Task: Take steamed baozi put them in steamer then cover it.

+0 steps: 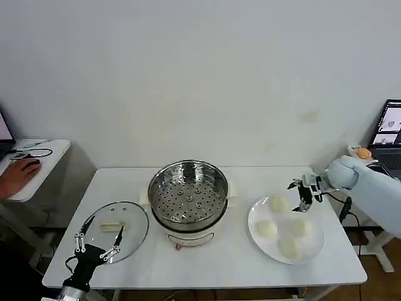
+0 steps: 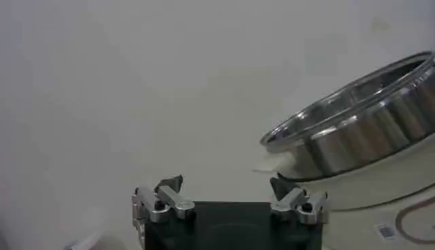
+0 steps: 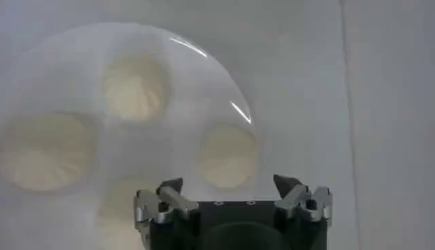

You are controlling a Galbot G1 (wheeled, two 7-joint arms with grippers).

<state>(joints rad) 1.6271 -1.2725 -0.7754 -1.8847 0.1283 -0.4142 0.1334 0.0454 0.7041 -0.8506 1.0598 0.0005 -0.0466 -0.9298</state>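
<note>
Left gripper (image 2: 230, 192) at the near edge of the view, its two metal fingertips (image 2: 165, 198) spread wide apart with nothing between them; beyond it a bare white wall (image 2: 136, 102); shiny steel steamer (image 2: 360, 129) off to one side, rim tilted in view

Four steamed baozi (image 1: 277, 204), smooth cream-white buns, sat apart from one another on the white plate (image 1: 315, 248) to my right. The steamer (image 1: 188, 191), a shiny perforated steel basket on a cream base, stood open and empty at centre. The cover (image 1: 114, 231), clear glass with a cream handle, lay flat beside it on my left.
</note>
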